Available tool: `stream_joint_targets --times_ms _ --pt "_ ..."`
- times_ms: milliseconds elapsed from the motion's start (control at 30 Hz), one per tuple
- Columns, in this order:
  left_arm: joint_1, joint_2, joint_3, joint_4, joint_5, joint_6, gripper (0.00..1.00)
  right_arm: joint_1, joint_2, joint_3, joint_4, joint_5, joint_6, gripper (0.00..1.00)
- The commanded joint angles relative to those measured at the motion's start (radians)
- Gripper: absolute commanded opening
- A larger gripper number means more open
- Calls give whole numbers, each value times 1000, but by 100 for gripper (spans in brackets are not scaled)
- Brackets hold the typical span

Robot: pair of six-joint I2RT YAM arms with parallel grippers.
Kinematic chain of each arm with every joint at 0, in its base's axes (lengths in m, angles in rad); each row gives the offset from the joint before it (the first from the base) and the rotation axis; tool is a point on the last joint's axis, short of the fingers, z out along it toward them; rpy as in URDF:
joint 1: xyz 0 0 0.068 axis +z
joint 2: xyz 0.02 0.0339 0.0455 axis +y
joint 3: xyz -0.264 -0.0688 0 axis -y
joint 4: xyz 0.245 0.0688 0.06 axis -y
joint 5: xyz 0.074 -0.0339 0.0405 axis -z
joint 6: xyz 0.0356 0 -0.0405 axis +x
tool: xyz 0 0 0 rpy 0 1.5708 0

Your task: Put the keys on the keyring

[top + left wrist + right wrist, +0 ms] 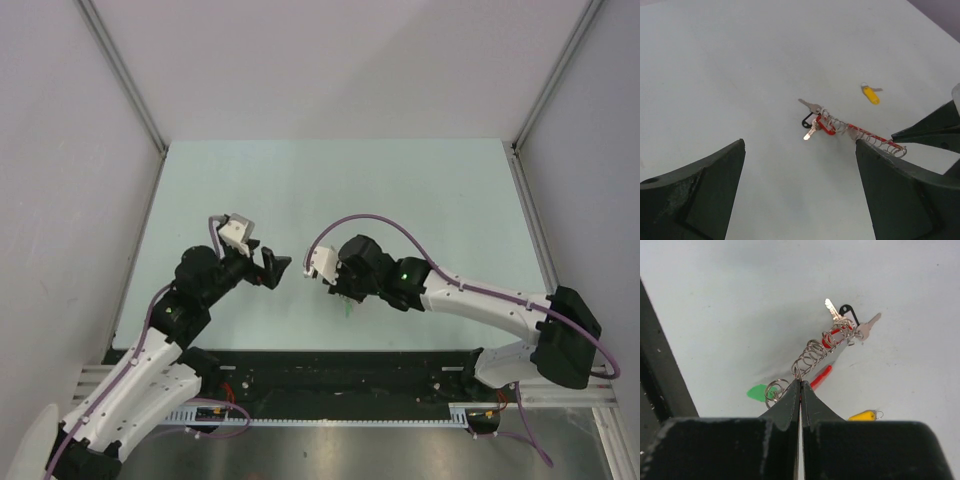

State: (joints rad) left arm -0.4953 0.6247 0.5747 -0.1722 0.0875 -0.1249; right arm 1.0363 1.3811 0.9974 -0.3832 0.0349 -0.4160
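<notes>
Pinched the right tool shut on the near end of the keyring, apparently to draw its wire coil out straight for threading. Showed two silver keys bunched at the far end. Found the green key and the yellow key loose on the tabletop nearby. Spread the left tool wide above the coil, gripping nothing, probably poised to take the keyring from the right tool.

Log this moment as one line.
left fingers open, empty | right fingers shut on keyring | yellow key apart, on table
</notes>
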Motion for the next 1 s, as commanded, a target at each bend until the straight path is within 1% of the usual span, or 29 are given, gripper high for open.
stream_joint_targets --times_ms 0,33,100,133,167,200,233,267,367,433,467,533,633,700,833,900,933,967 --pt "8 47 -33 168 240 -50 95 -1 -80 44 -28 -67 -38 0" --pt "6 58 -18 168 314 -27 93 1 -89 44 -29 -67 -43 0" --pt "6 92 10 151 368 11 90 2 -128 44 -45 -67 -41 0" --pt "6 102 34 142 421 63 89 2 -142 44 -48 -73 -37 0" --pt "8 110 45 116 446 91 84 2 -152 44 -54 -78 -35 0" --pt "5 122 57 106 484 120 83 4 -163 44 -57 -81 -35 0" --pt "4 151 76 96 517 181 81 4 -183 44 -56 -82 -33 0" --pt "1 165 85 77 575 201 80 4 -186 46 -54 -85 -32 0" --pt "-26 231 120 60 629 281 78 7 -195 46 -56 -92 -29 0" --pt "-60 266 143 42 620 355 78 8 -192 44 -59 -95 -27 0" --pt "-102 279 151 39 604 378 78 10 -194 44 -57 -93 -26 0" --pt "-140 302 172 27 581 434 78 14 -194 44 -59 -95 -26 0" --pt "-167 340 185 36 572 458 77 19 -203 44 -57 -98 -26 0" --pt "-175 362 185 48 560 459 74 19 -211 44 -56 -99 -23 0" --pt "-198 392 183 82 548 461 67 18 -218 40 -45 -109 -24 0" --pt "-209 405 179 108 549 452 60 18 -220 40 -40 -112 -21 0" --pt "-212 409 177 115 552 452 55 18 -220 37 -36 -113 -18 0" --pt "-219 412 175 126 554 452 53 18 -218 37 -31 -113 -17 0"
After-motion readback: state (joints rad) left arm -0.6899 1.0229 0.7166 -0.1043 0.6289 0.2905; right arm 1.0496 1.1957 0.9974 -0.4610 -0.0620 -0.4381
